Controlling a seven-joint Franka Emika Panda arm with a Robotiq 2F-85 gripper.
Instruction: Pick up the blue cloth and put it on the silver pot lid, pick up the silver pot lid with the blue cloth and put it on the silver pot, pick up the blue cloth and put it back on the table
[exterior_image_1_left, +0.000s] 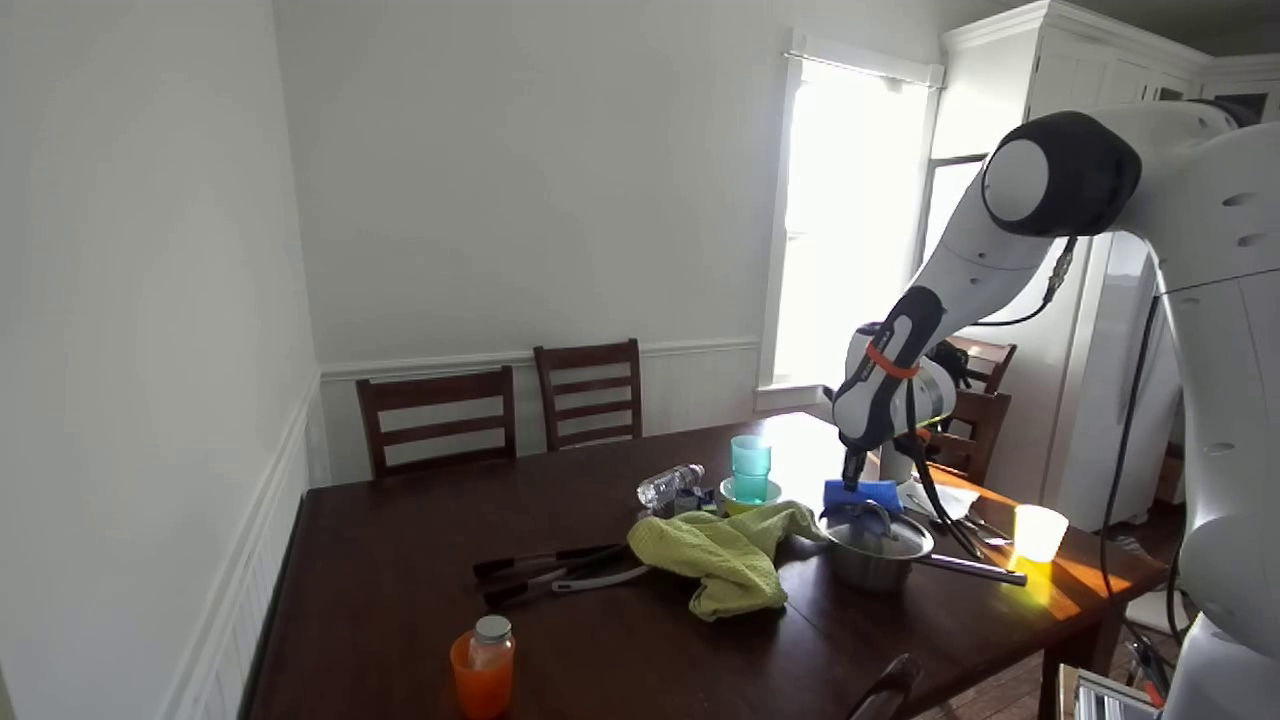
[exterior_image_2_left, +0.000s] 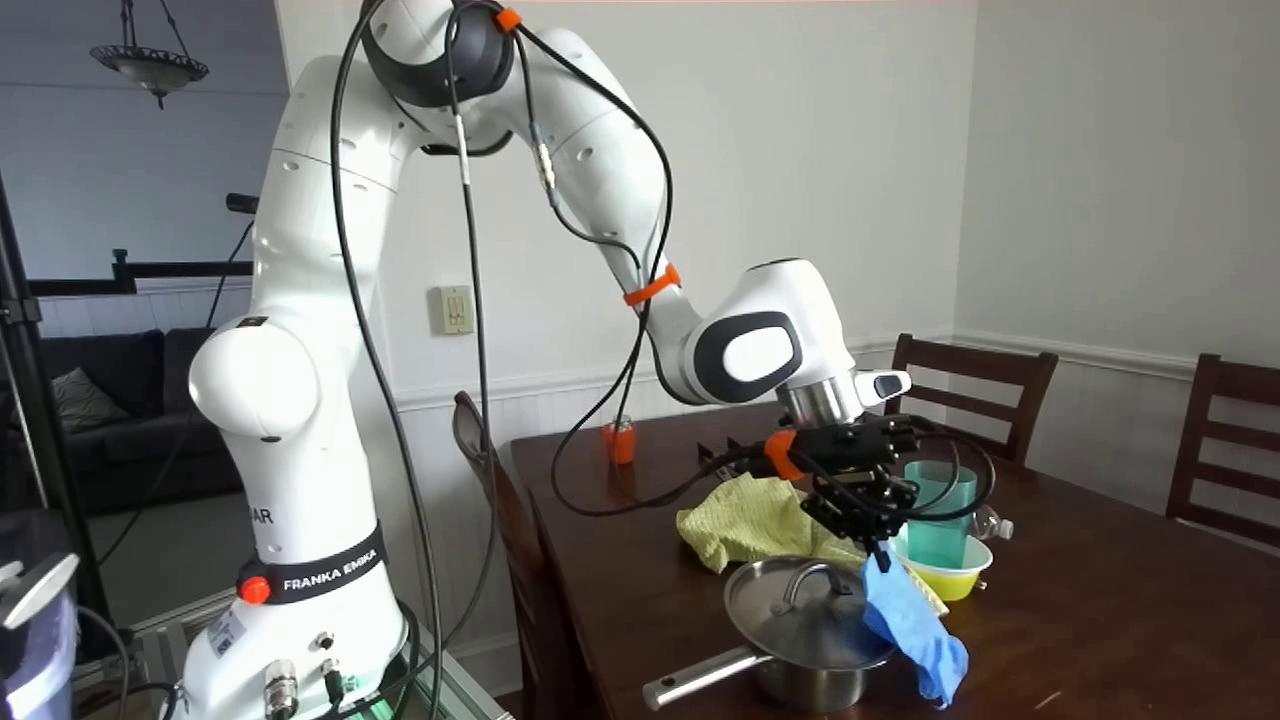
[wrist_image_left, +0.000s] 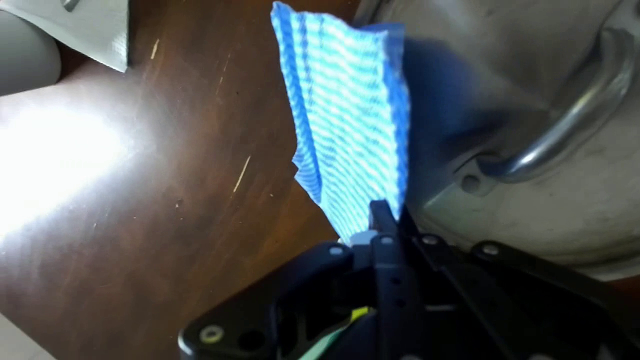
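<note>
Black jointed gripper (wrist_image_left: 392, 212), mine, fills the foot of the wrist view, its fingertips clamped on one end of the small mid-blue striped fabric cloth (wrist_image_left: 345, 115), which hangs past the rim of the round grey metal lid (exterior_image_2_left: 822, 628); whether cloth and rim touch, I cannot tell. That lid, arched grip (wrist_image_left: 565, 131) upward, sits on the squat round grey metal pot (exterior_image_2_left: 810, 690), whose long handle (exterior_image_2_left: 705, 678) points to an edge of the dark brown wooden table (exterior_image_1_left: 400, 560) and ends within it. Crumpled yellow-green fabric (exterior_image_2_left: 745, 520) lies just beside the pot, crowding me there, and a white-and-yellow bowl (exterior_image_2_left: 955, 585) holding an upright teal cup (exterior_image_2_left: 938, 545) stands near the blue cloth. In an exterior view tabletop (exterior_image_2_left: 1100, 610) stretches broadly right of the cloth, my roomiest side
</note>
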